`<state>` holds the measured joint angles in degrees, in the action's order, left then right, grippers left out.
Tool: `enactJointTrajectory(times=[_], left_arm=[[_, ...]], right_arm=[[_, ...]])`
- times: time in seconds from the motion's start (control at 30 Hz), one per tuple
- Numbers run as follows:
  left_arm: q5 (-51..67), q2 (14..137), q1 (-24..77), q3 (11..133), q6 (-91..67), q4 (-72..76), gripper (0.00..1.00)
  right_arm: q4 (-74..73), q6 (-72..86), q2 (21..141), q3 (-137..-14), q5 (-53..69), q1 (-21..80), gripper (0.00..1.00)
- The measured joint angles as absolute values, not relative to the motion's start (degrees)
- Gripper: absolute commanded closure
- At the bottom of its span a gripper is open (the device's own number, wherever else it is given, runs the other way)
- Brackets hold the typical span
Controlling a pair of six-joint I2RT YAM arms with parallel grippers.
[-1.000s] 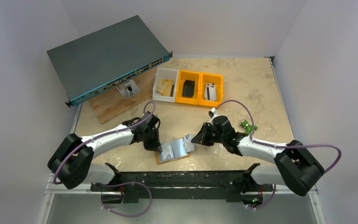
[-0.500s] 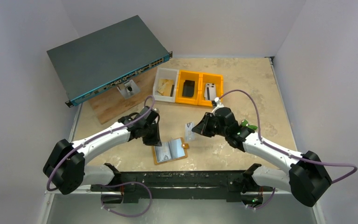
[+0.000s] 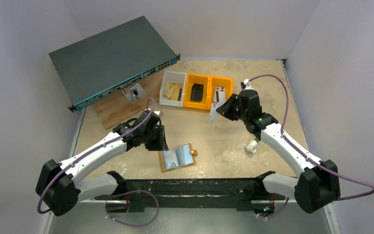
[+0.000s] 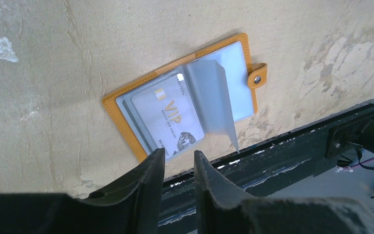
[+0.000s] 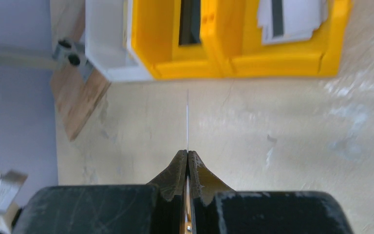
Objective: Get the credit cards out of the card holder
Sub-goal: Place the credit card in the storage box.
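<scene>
Two black-and-white arms [image 3: 97, 148]
White links [image 3: 285, 146], black joints [image 3: 58, 190], a purple cable [image 3: 285, 95] along each; tapered, matte black fingers [image 4: 146, 190].

Plain pale grey-violet walls [image 3: 350, 58] box in a tabletop [image 3: 268, 87] of mottled beige, stone-like and scuffed white in patches (plenty toward the front). A black rail [image 3: 190, 187] lines its near edge. Light falls soft, even.

Top: high, looking down; left wrist: close above card holder [image 4: 209, 97] (shared with top); right wrist: facing bins [image 5: 268, 66]
</scene>
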<state>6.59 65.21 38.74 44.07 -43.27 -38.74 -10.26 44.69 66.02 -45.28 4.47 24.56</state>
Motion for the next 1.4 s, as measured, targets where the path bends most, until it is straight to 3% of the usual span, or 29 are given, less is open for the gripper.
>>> enactJointTrajectory(times=[0.1, 0.23, 0.8, 1.07, 1.4], left_arm=[[6.52, 63.37, 38.74, 44.84, -42.26, -39.66, 0.60], [6.37, 61.43, 38.74, 46.59, -40.73, -41.19, 0.56], [7.01, 61.91, 38.70, 50.78, -36.36, -43.38, 0.54], [7.18, 63.59, 38.68, 51.24, -36.29, -43.35, 0.54], [7.27, 65.10, 38.63, 51.55, -36.34, -42.87, 0.53]], right_arm=[[-11.79, 42.72, 70.54, -51.20, 3.44, 20.43, 1.00], [-12.67, 40.34, 77.56, -57.95, 2.44, 16.60, 1.00], [-19.66, 34.41, 105.47, -80.05, -4.21, 13.54, 1.00], [-22.31, 32.80, 108.79, -82.85, -6.98, 13.54, 0.70], [-22.63, 31.92, 109.01, -85.43, -5.63, 13.74, 0.53]])
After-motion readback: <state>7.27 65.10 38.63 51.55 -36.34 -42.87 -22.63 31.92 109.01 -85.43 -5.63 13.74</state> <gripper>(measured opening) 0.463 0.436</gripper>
